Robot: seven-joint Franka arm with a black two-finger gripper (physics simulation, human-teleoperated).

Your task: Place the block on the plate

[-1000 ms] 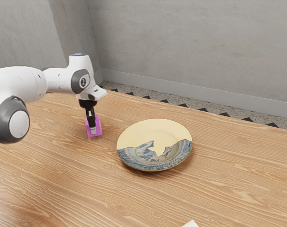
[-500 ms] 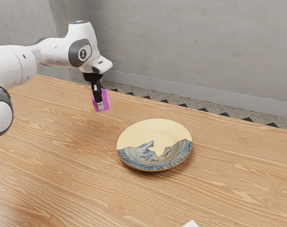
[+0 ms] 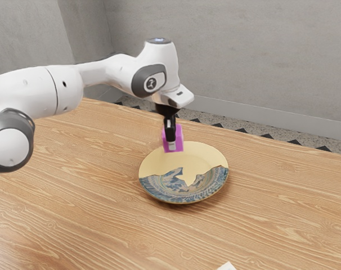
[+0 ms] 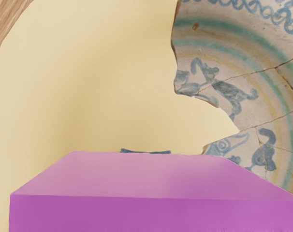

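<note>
The jaws are clamped on the purple block (image 3: 179, 139), with a dark finger ending in a pale tip (image 3: 171, 145) against the side that faces the exterior camera. They point down and carry the block above the plate (image 3: 187, 160), over the plain cream part of it, toward the rim that lies nearest the worktop's far edge, the one along the wall. How much space is left between the block's underside and the plate cannot be told.

In the wrist view the block shows a paler upper face and a deeper purple side, with the plate's cream surface and its patterned part spread out beyond it. A bit of the wooden worktop (image 3: 272, 225) shows past the plate's rim there.

The plate lies flat on the worktop, nearer to its far edge than the white thing (image 3: 227, 266) does. The half toward that far edge is cream; the other half is painted in blue, with green and yellow bands and fine cracks, and a jagged line parts the two. Of the white thing a corner is visible, too little to say what it is.

The white arm (image 3: 32, 95) with grey joints reaches in from the exterior view's left. Past the far edge are a speckled floor (image 3: 305, 134) with dark triangles, a pale skirting (image 3: 305, 120) and a grey wall (image 3: 243, 62).
</note>
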